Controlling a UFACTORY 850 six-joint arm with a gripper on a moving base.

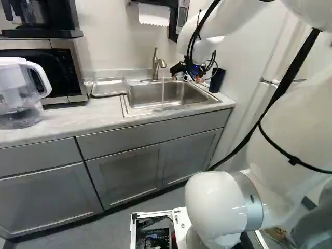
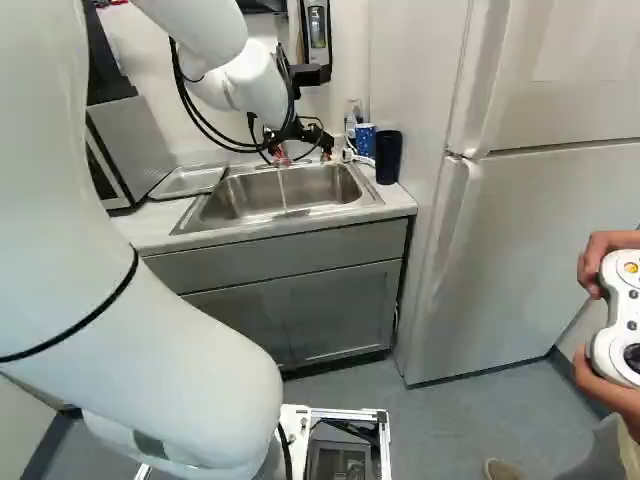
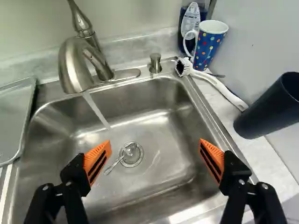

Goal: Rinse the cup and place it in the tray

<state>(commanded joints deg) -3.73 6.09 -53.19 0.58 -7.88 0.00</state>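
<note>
Pale marbled worktop, inset stainless-steel sink, brushed-metal tap running. My black tool with orange pads: above sink, fingers spread wide. Blue dotted cup with white handle: upright, near sink's back corner. Dark cylindrical tumbler: same side, nearer me. White-handled brush: between both. Flat silvery metal tray: between sink and steel-fronted black microwave.

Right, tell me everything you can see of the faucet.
The faucet looks like brushed, silvery metal. It stands upright on an oblong base plate at the back rim of the sink, with a lever on top and a thick, curved spout reaching over the basin. It is running: a thin stream of water falls from the spout. The end effector is clear of it.
</note>
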